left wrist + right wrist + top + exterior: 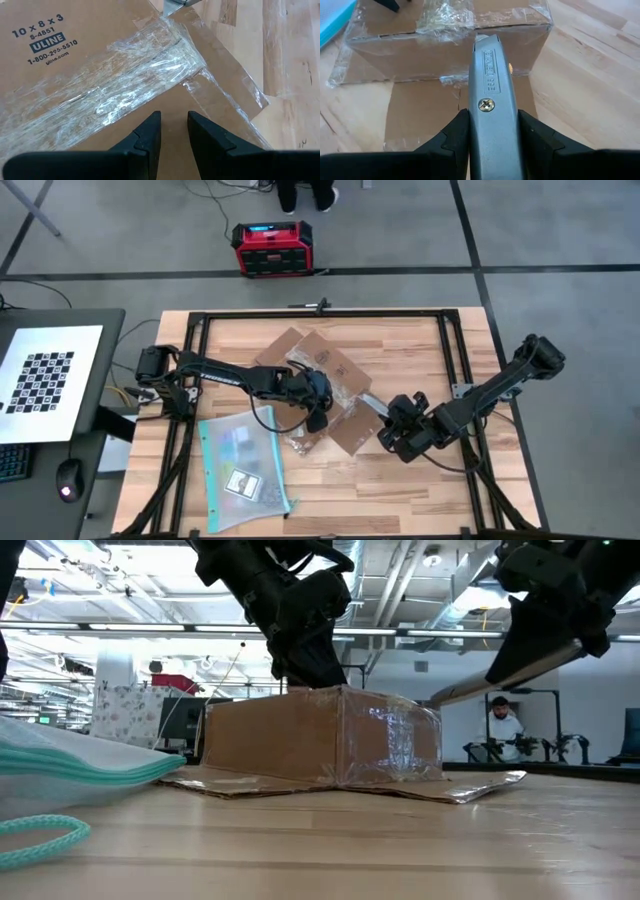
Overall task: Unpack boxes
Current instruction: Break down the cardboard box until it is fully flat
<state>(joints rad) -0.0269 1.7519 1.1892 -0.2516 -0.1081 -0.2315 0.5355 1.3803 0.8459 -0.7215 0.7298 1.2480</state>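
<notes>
Two grippers (318, 402) (397, 423) at box (318, 385) | left nearly closed, empty | right clamps knife (491, 100) | pouch (243, 462) beside

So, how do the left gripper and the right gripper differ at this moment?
The left gripper holds nothing, its fingers slightly apart above the cardboard box; the right gripper is shut on a grey utility knife. The left gripper is over the box, the right beside it. Both point at the taped box.
</notes>
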